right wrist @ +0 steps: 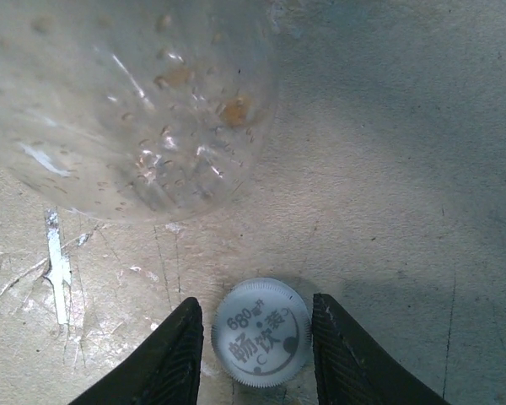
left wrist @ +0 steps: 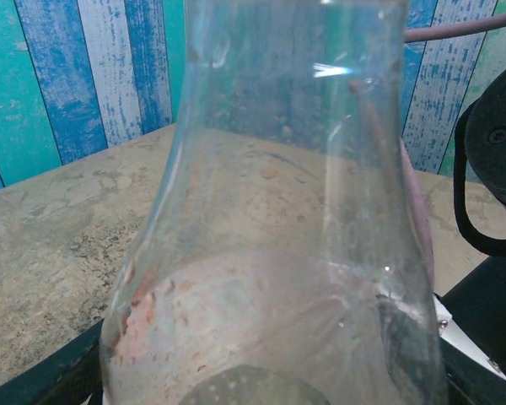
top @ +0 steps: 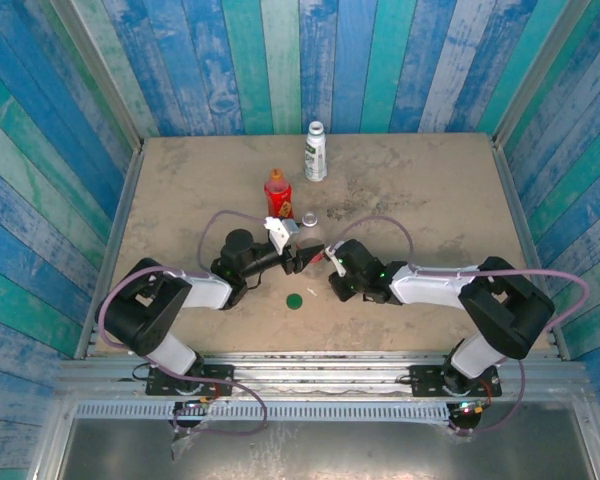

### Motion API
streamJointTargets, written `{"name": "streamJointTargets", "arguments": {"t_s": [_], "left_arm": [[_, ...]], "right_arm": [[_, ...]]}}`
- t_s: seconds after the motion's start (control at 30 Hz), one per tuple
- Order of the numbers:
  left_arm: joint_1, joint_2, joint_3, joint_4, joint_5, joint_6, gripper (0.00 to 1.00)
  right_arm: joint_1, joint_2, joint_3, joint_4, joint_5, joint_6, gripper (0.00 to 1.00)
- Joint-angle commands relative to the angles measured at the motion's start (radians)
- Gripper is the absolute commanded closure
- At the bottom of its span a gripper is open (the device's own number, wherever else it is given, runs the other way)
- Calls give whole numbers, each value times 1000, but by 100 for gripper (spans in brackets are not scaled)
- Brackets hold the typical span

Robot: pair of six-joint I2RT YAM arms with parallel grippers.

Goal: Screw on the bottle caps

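Black right gripper (right wrist: pixel 257 304): jaws apart, flanking white cap (right wrist: pixel 261 332) lying flat on table (right wrist: pixel 405 169), slim gaps either side. Advice: centre, close squarely, lift level. Beyond: clear bottle (right wrist: pixel 126 110), clamped in left gripper (top: pixel 292 260).

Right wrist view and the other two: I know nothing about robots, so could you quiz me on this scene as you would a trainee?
1. True or false: the white cap lies on the table between the right hand's fingers.
2. Fill in: the red bottle is topped by an ______ cap.
3. What does the left hand hold?
A) the red bottle
B) the clear bottle
C) nothing

Key: 1 true; 2 orange; 3 B.
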Motion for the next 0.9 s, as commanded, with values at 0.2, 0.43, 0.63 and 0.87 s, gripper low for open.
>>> {"name": "streamJointTargets", "arguments": {"t_s": [0.2,0.43,0.63,0.87], "left_arm": [[1,-22,-3,-84,-7,17,30],[0,-28,-4,-95,-8,22,30],[0,-30,-5,-96,-6,21,30],[0,-30,-7,-99,-6,24,30]], "right_arm": [[14,7,16,-3,6,-1,63],[14,12,20,-11,3,-3,63],[15,23,23,-13,-4,-2,66],[15,23,25,-21,-8,1,66]]}}
